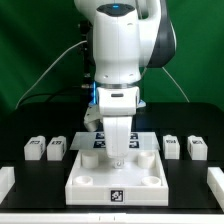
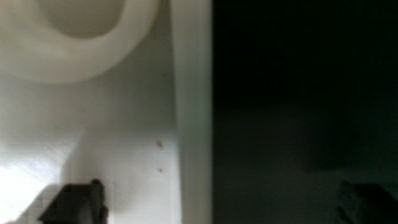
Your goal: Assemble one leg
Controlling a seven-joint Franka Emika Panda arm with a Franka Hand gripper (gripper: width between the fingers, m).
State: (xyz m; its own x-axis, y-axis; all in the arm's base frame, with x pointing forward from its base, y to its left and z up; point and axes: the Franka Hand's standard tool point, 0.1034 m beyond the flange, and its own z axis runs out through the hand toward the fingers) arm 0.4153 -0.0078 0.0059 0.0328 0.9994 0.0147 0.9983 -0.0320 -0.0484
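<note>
Four small white legs with tags stand on the black table in the exterior view, two on its left (image 1: 35,148) (image 1: 57,148) and two on its right (image 1: 172,146) (image 1: 197,148). The large white square top (image 1: 90,183) with corner holes lies in the middle. My gripper (image 1: 118,157) hangs low over the top's far part. In the wrist view the gripper (image 2: 219,205) is open, with one fingertip (image 2: 75,200) over the white top (image 2: 107,120) and the other over the dark table. It holds nothing. A round corner hole (image 2: 75,20) shows beyond it.
The marker board (image 1: 146,140) lies just behind the top, partly hidden by my arm. White rail pieces stand at the table's front corners on the exterior view's left (image 1: 5,182) and right (image 1: 215,180). A green curtain is behind.
</note>
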